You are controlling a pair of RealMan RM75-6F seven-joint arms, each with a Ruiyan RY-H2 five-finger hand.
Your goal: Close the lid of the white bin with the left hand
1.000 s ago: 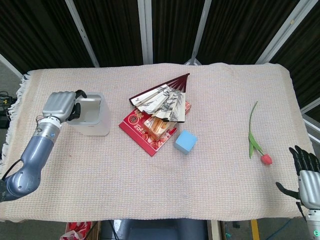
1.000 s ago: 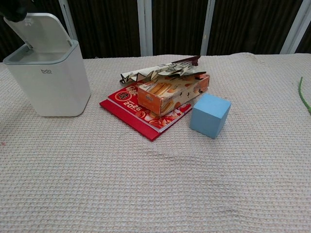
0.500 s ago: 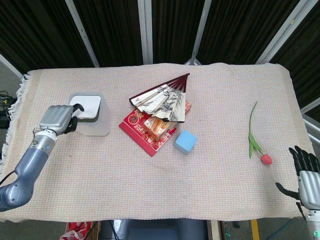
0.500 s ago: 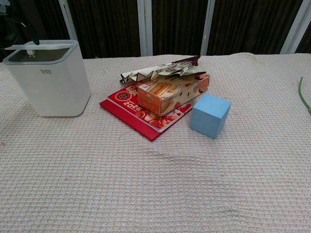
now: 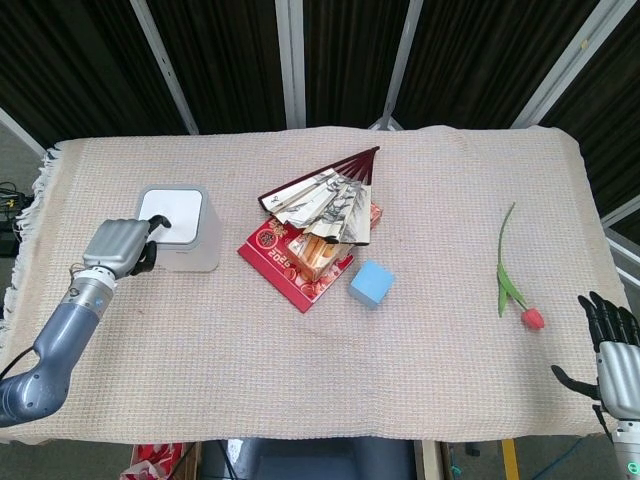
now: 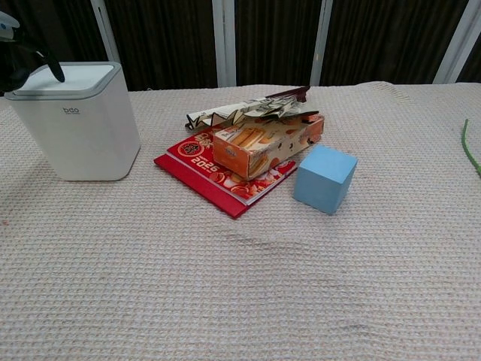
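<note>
A white square plastic bin (image 5: 182, 228) stands on the left side of a table covered in beige woven cloth (image 5: 300, 370), its flat lid (image 5: 167, 206) lying closed and level on top. The robot's grey left hand (image 5: 117, 245) is at the bin's near-left edge, fingers curled, one dark fingertip (image 6: 55, 71) on the lid and nothing grasped. To the right are an open paper fan (image 5: 322, 195) on an orange box (image 6: 263, 143) and red booklet (image 6: 210, 177), a light blue cube (image 5: 371, 283), then a red tulip (image 5: 520, 290), and the right hand (image 5: 612, 345) rests open-fingered at the near-right corner.
</note>
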